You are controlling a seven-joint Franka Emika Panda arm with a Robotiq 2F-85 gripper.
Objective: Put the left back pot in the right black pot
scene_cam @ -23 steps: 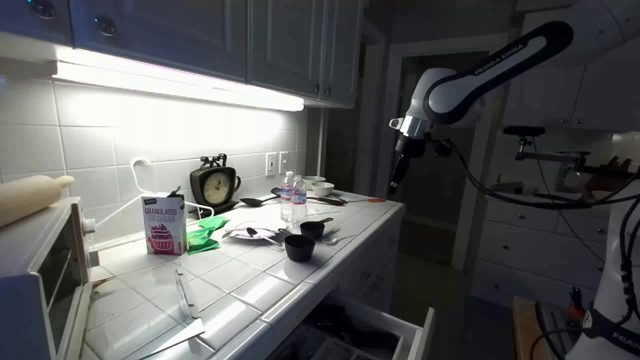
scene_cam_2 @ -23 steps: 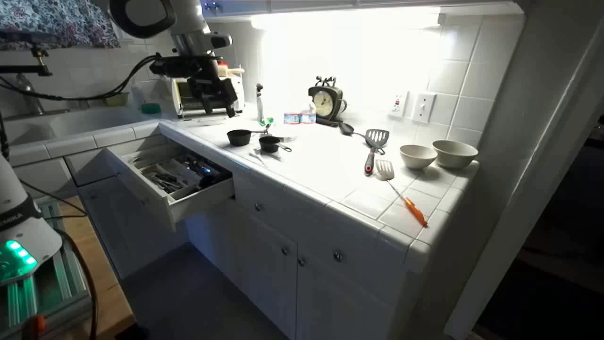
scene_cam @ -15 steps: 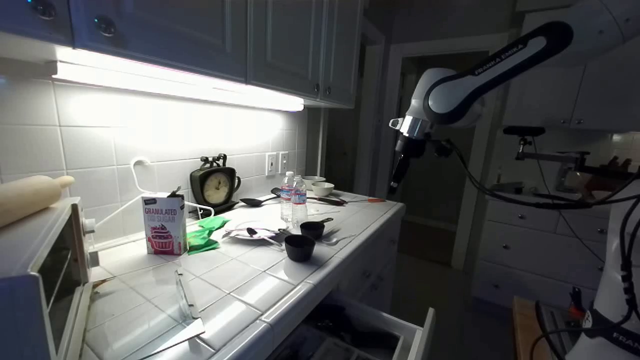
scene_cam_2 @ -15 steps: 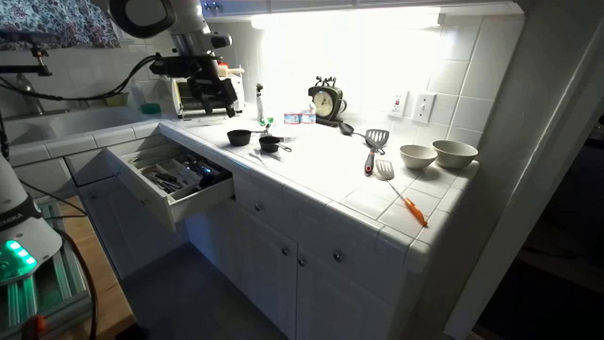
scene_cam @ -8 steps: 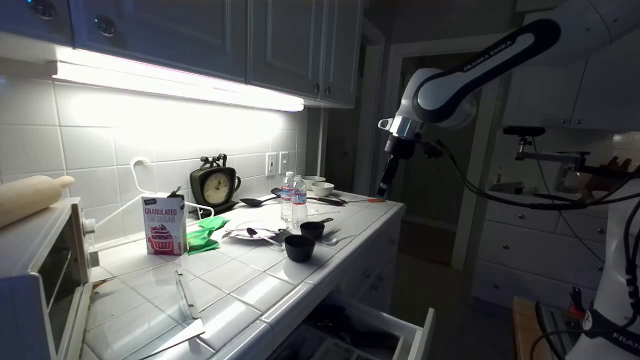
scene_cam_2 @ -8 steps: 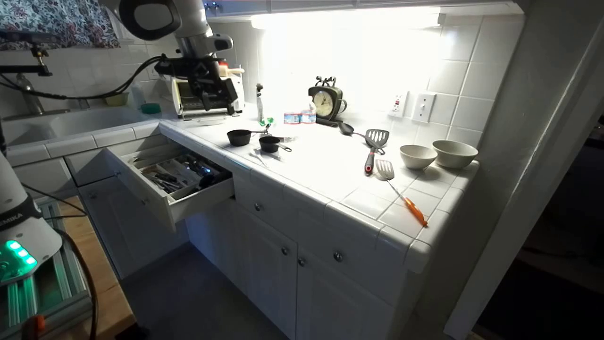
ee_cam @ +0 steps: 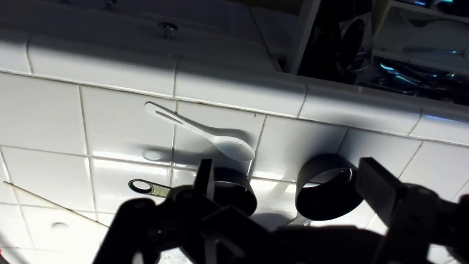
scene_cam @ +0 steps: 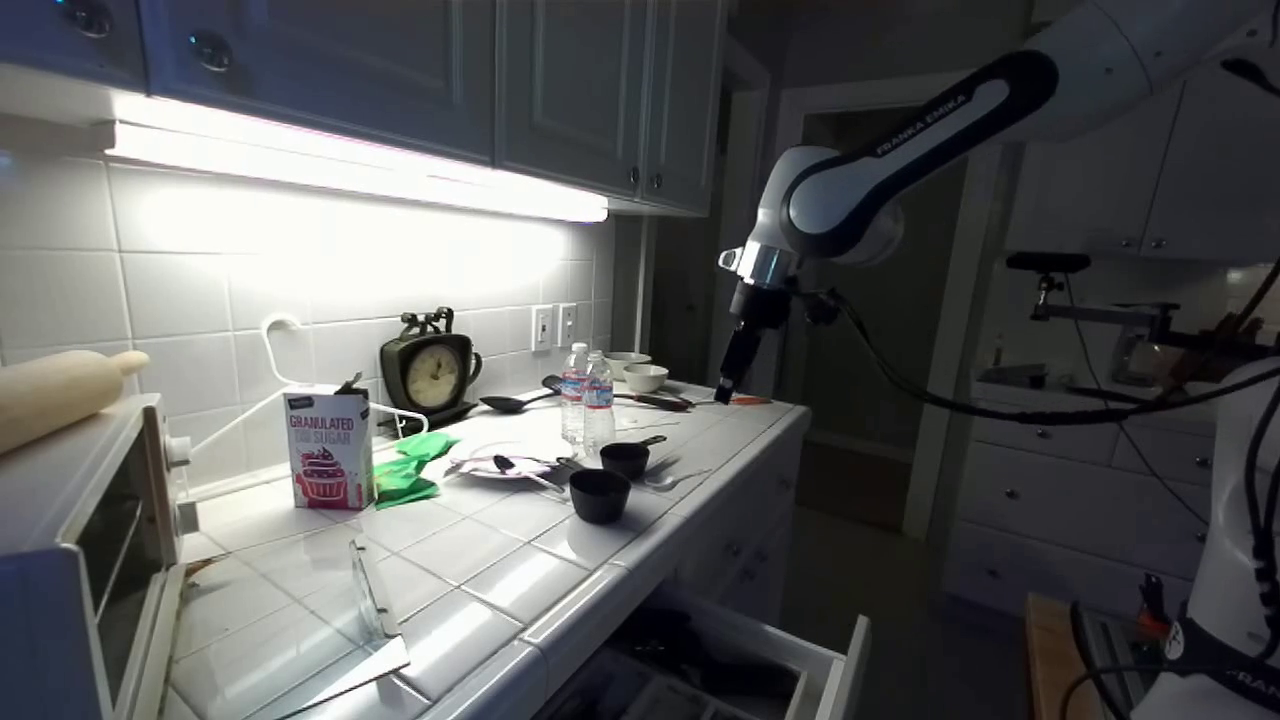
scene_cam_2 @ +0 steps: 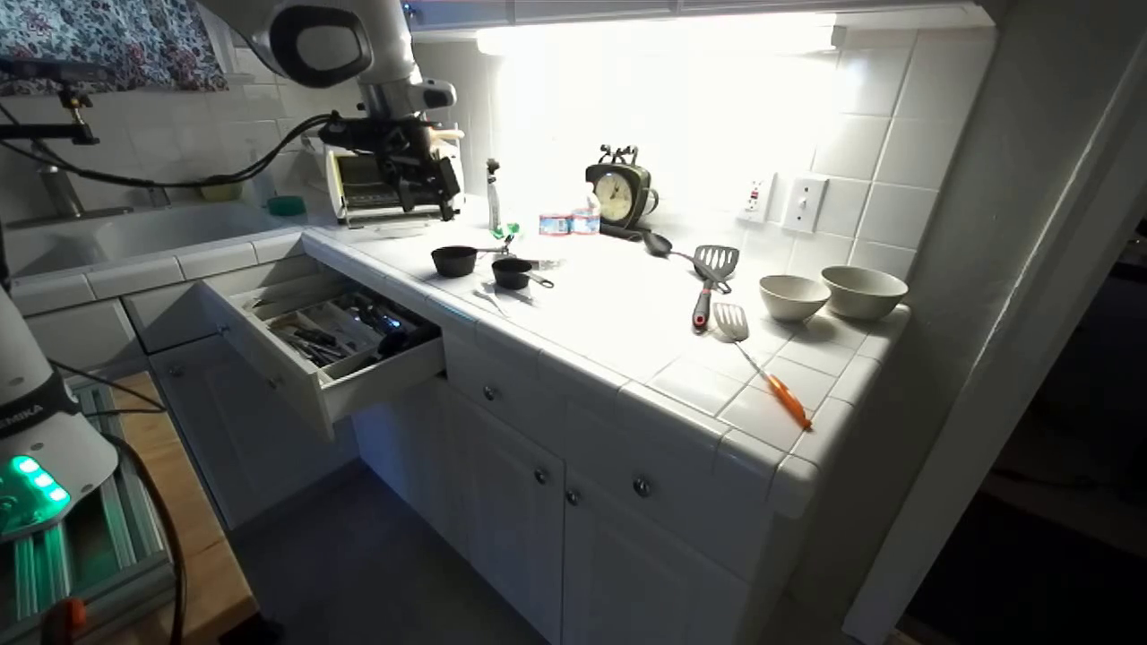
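Note:
The left back pot is the smaller black cup with a handle. It stands upright on the white tiled counter in both exterior views. In the wrist view the left finger partly covers it. The right black pot is slightly wider and stands close beside it, apart, also upright. It shows in both exterior views and in the wrist view. My gripper is open and empty, above counter height and apart from both pots. In the wrist view its fingers are spread wide.
A white spoon lies beside the smaller pot. Two water bottles, a white plate and a sugar carton stand nearby. An open drawer juts out below the counter edge. Spatulas and two bowls are farther along.
After holding still at first, my arm has moved toward the counter and slightly down. The gripper stays open. The pots have not moved.

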